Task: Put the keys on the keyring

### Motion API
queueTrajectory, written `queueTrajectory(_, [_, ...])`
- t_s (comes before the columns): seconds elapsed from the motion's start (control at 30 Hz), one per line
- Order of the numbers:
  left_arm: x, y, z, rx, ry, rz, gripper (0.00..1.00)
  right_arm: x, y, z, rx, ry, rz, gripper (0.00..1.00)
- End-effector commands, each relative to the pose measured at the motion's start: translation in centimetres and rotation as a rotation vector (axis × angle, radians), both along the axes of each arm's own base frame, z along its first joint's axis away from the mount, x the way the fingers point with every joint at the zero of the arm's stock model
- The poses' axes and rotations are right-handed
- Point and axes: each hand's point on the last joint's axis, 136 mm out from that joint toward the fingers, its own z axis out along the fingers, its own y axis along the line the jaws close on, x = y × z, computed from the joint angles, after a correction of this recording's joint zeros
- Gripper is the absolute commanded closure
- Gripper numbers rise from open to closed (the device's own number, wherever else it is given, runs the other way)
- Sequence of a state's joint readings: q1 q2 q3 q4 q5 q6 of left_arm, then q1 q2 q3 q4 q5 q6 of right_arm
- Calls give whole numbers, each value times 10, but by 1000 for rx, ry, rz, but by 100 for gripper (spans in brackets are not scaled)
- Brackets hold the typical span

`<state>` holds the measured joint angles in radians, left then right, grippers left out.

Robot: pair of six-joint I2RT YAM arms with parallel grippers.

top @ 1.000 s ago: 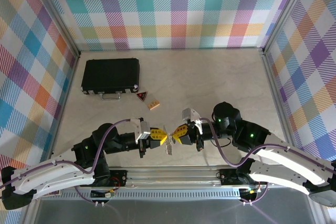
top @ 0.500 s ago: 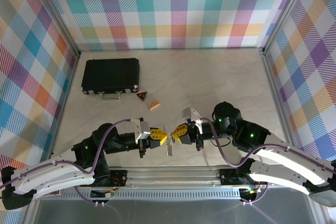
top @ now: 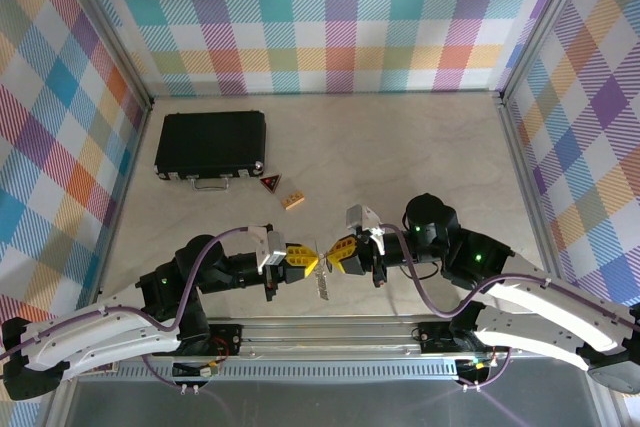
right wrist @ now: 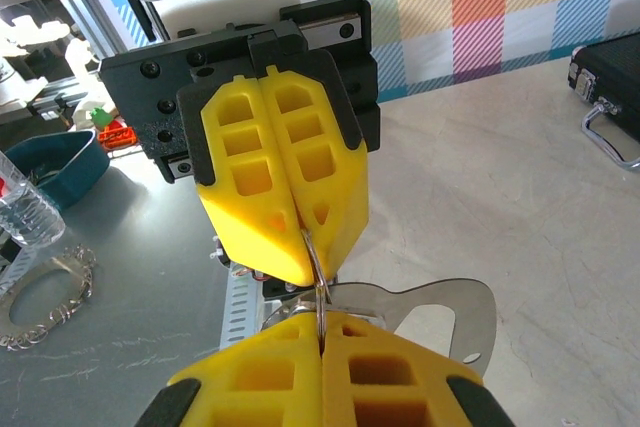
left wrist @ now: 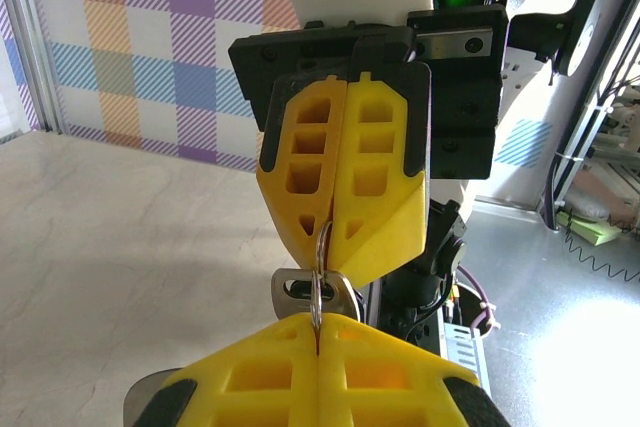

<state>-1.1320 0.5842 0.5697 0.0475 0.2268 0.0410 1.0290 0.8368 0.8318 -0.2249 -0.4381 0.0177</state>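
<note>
A: Containers?
B: One black case (top: 211,143), far left, lid shut. Contents hidden.
A: Keys?
B: The keys (top: 322,283) hang from a thin wire loop (left wrist: 317,277) at centre, close to the near edge. The left gripper (top: 312,261) and right gripper (top: 334,256) meet tip to tip, both clamped tight on that loop. From above, the long axis of the keys runs from the loop toward the near edge.
A: Counts?
B: One case, one triangular tag (top: 270,185), one wooden block (top: 293,201) just right of it. Number of keys unclear, with one flat head plain in each wrist view.
</note>
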Motion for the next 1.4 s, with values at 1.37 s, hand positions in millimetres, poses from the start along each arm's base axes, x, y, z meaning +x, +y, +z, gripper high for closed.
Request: queueTrajectory(1.37, [-9,8,27,-65,-30,-23,100,1,-1,10,15,-28,-24,100])
